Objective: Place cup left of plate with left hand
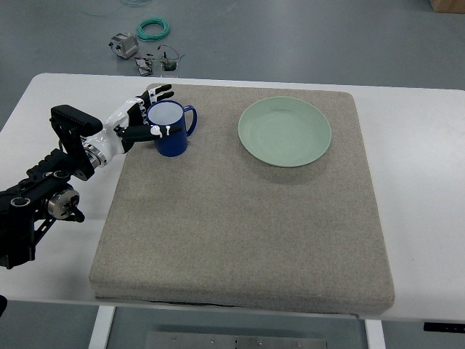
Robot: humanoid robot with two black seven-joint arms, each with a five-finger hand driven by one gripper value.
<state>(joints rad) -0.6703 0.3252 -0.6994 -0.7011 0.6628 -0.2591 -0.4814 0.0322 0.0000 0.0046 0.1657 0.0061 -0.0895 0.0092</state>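
Left hand open around the blue cup, fingers on the far side, thumb on the near side. Cup upright on the grey mat, handle away from the palm. Green plate well past the cup. Probably ready for drawing back.

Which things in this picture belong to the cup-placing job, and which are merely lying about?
Belonging to the job:
blue cup
green plate
left robot hand, fingers around the cup
grey mat

Lying about:
green cable coil
small electronic parts on the floor
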